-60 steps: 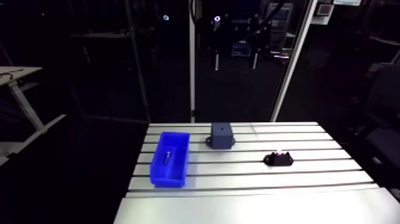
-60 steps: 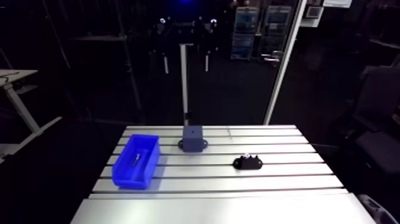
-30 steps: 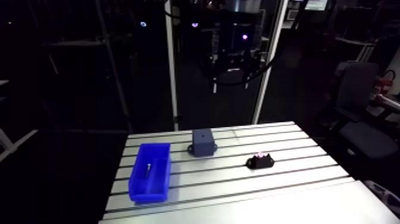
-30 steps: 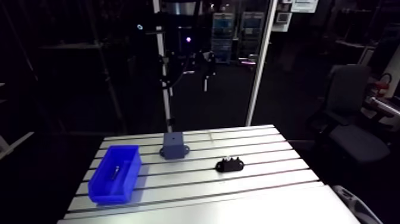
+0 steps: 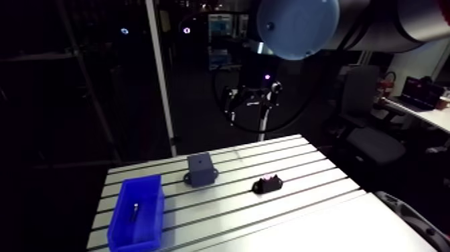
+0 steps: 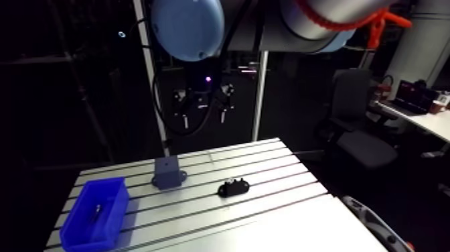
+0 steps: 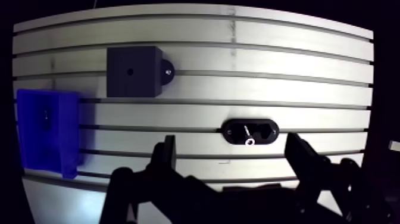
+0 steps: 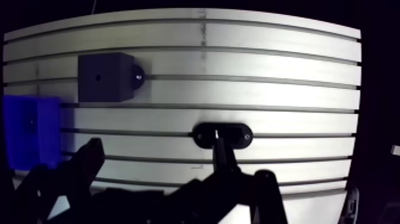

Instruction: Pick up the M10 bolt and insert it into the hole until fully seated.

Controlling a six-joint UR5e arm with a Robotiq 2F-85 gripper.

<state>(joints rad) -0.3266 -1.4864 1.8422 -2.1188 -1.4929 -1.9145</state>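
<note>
Gripper (image 7: pixel 232 146) held high above a slotted table (image 7: pixel 297 65), its two fingers (image 7: pixel 165 159) spread wide with nothing between them. A small bolt (image 7: pixel 44 113) is seen lying inside a blue bin (image 7: pixel 62 152), well off to one side of the gripper and beyond one finger. A dark block (image 7: pixel 146 83) with a hole (image 7: pixel 129 71) is set ahead, near the bin, and a black oval bracket (image 7: pixel 265 128) is placed just ahead of the fingers.

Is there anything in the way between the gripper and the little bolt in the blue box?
Nothing visible is. The gripper hangs open high over the table, and the bolt lies alone in the blue box, which has no lid. Only the box's walls stand around it, so coming from above looks best.
</note>
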